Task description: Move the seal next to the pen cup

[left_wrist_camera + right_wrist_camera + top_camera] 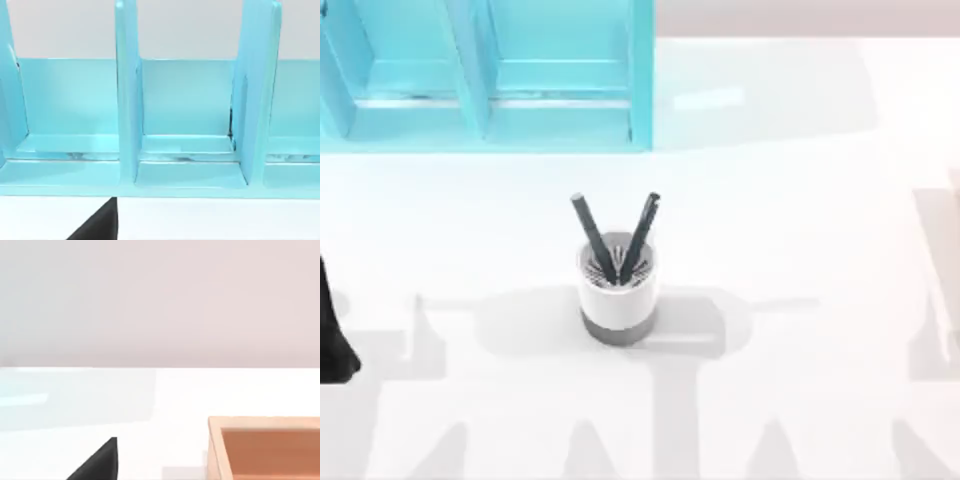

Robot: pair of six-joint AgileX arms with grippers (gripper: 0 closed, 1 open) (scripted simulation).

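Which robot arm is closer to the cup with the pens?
Left, as far as can be seen. The left arm is a dark shape at the table's left edge, well away from the pen cup at the table's middle. Where the right arm is cannot be judged.

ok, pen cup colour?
White with a grey band at the base; pen cup shows best in the top view.

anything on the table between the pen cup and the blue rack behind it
Nothing: in the top view, bare white table separates the pen cup from the blue rack.
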